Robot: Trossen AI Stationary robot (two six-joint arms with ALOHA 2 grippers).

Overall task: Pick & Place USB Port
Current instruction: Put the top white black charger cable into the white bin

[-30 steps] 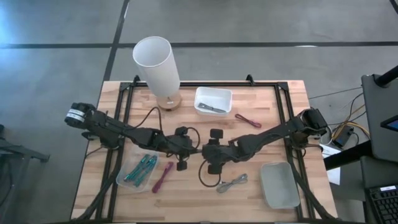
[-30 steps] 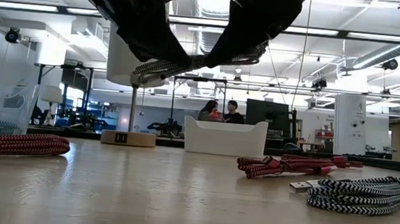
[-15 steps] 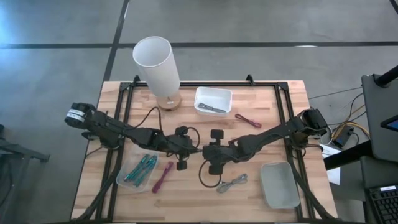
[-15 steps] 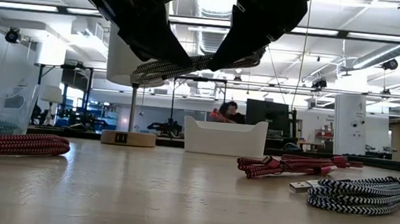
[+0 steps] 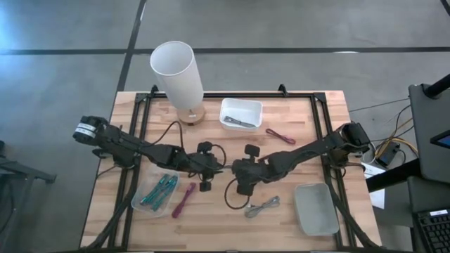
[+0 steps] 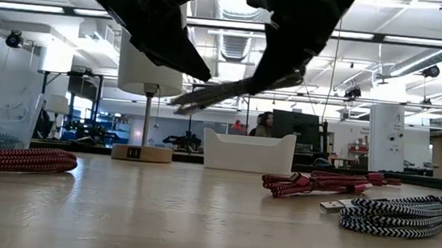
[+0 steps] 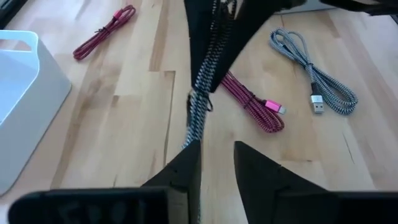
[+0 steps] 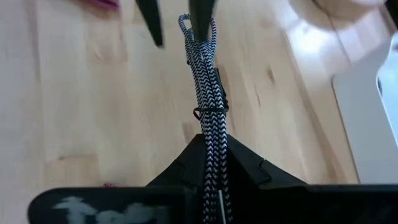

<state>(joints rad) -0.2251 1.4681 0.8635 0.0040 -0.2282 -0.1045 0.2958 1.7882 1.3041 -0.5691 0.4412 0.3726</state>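
A black-and-white braided USB cable bundle (image 8: pixel 205 93) hangs in the air over the table's middle, between my two grippers. My right gripper (image 8: pixel 209 158) comes in from the table's right and is shut on it. My left gripper (image 7: pixel 216 152) faces it from the table's left with its fingers apart; the bundle's free end (image 7: pixel 194 118) lies beside one fingertip. In the low view the bundle (image 6: pixel 224 94) slants down toward its free end, below my left gripper (image 6: pixel 198 70). My right gripper pinches one end of the bundle (image 8: pixel 210 146) between its two fingers, coming slanting down from the table's right. The bundle sticks out ahead along the fingers, lifted clear of the table, its free end tipped downward. My left gripper: the free end lies along one fingertip (image 7: pixel 191 155), and I cannot tell whether they touch.
On the table lie a second black-and-white cable (image 5: pixel 264 206), a red cable (image 5: pixel 184 199) and another red one (image 5: pixel 280 135). A clear tray with teal cables (image 5: pixel 144 204) sits near left, a grey tray (image 5: pixel 315 209) near right, a white bin (image 5: pixel 240 112) and a lamp (image 5: pixel 179 77) at the back.
The bundle's end has come free of my left gripper and has sunk and tipped downward, while its other end stays in my right gripper. My right gripper has rolled a little about its own line. It has also shifted a little away from my left gripper and down; my left gripper has hardly moved.
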